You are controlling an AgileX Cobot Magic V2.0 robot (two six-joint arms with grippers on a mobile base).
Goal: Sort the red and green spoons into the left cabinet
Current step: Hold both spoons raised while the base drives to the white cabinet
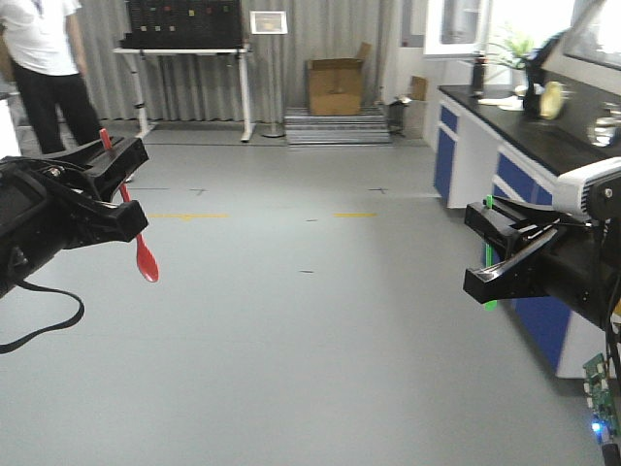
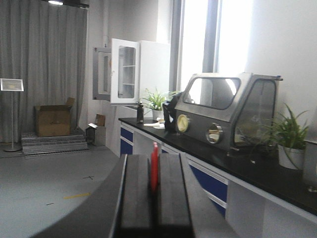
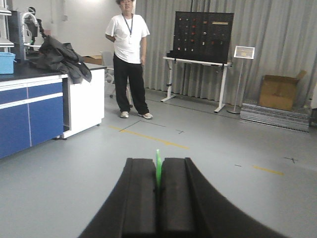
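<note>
a: item one, left tool [image 1: 131,184]?
b: closed on the red spoon [image 1: 147,263]. handle pinched in the jaws, bowl hanging down over the floor [image 1: 310,330].
a: item two, right tool [image 1: 488,248]?
b: closed on the green spoon [image 1: 490,303]. held upright, ends showing above and below the jaws.
a: left cabinet?
b: in the right wrist view. both spoons are in the air, well apart.
a: handling note for the carry?
b: by my judgement, hold both grips firm, since thin handles may pivot. travel gently, and keep the cabinet in view when lowering either spoon.
</note>
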